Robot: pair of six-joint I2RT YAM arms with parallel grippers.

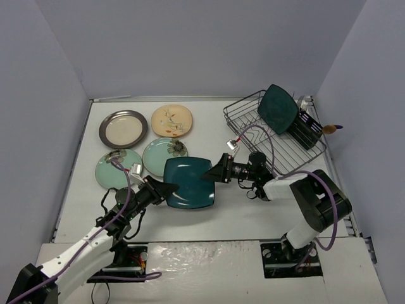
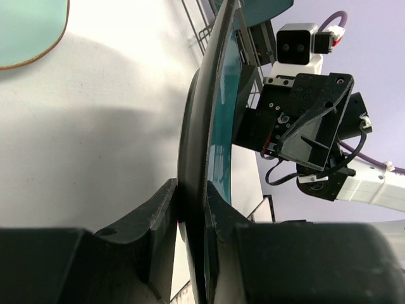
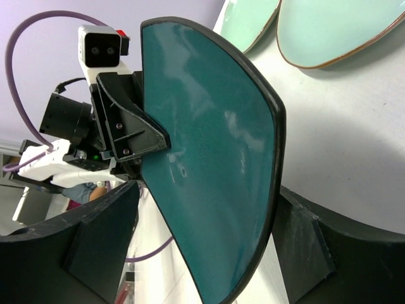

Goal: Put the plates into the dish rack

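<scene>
Left wrist: teal plate (image 2: 205,126) edge-on

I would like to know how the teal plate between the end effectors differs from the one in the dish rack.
The middle teal plate lies roughly face-up; the racked teal plate stands on edge in the dish rack. The left end effector pinches the middle teal plate's rim, the right end effector open astride its opposite edge; nothing touches the racked teal plate. Both are dark teal rounded squares.
</scene>
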